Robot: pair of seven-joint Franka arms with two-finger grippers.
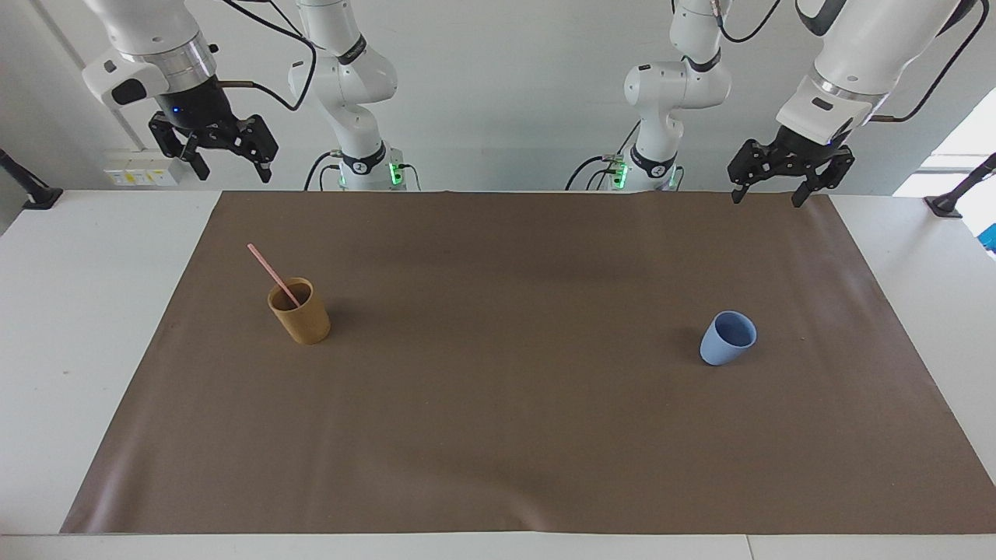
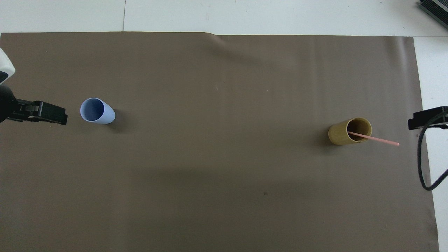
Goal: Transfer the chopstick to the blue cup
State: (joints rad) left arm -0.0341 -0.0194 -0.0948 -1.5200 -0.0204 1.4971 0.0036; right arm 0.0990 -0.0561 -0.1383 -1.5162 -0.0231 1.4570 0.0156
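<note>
Chopstick (image 1: 273, 274) standing tilted inside the tan cup (image 1: 300, 313), lower end down in the cup, upper end leaning out over the rim toward the right arm's end of the table (image 1: 78, 311). Tan cup upright on the brown mat (image 1: 498, 435), toward the right arm's end. Blue cup (image 1: 728, 337) upright on the same mat, well apart from the tan cup, toward the left arm's end, about as far from the robots as the tan cup, mouth open and holding nothing. Bare mat between the two cups, nothing lying in the way. A slight ripple in the mat's edge farthest from the robots, well apart from the tan cup.

Right gripper (image 1: 231, 169) raised in the air over the table, on the tan cup's end, fingers spread, holding nothing. Left gripper (image 1: 768, 195) raised likewise over the mat, on the end away from the tan cup, fingers spread and empty. Both arms waiting, clear of the cups. A black cable (image 2: 425, 164) hanging below the right gripper in the overhead view, seemingly clear of the tan cup, though its height is hard to judge.
</note>
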